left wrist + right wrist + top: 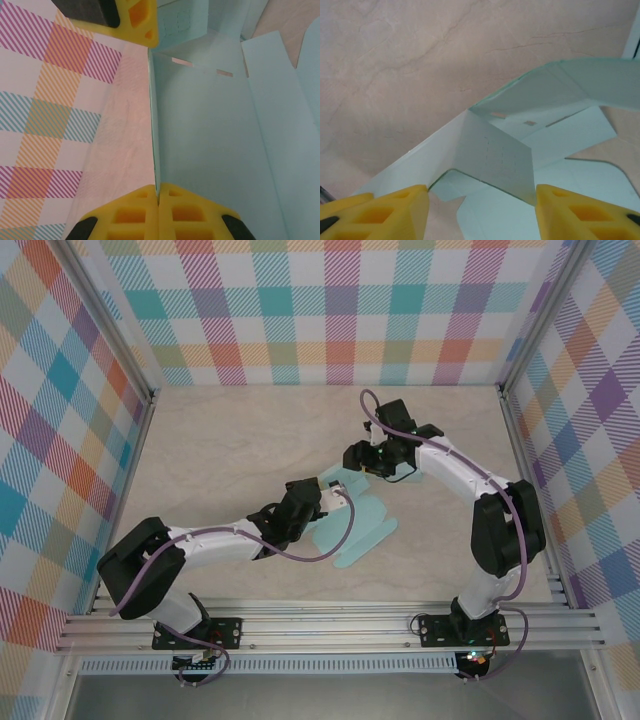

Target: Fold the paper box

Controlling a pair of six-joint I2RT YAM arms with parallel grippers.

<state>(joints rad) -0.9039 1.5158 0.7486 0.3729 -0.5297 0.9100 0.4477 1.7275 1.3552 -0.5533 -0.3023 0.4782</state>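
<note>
Paper box (358, 530), one pale blue sheet partly folded, lies at the middle of the table (220, 440). The left gripper (158, 192) is clamped on one upright panel's edge. The right gripper (481, 200) hangs over a raised flap, its two yellow fingers (395, 205) apart.

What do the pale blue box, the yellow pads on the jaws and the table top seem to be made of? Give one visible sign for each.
Box: thin matte card or stiff paper; it shows sharp creases, cut slots and a thin edge.
Pads: probably moulded plastic or rubber, matte; they have hollow pockets.
Table top: marble-look surface, possibly laminate; fine dark veins run across it.
</note>
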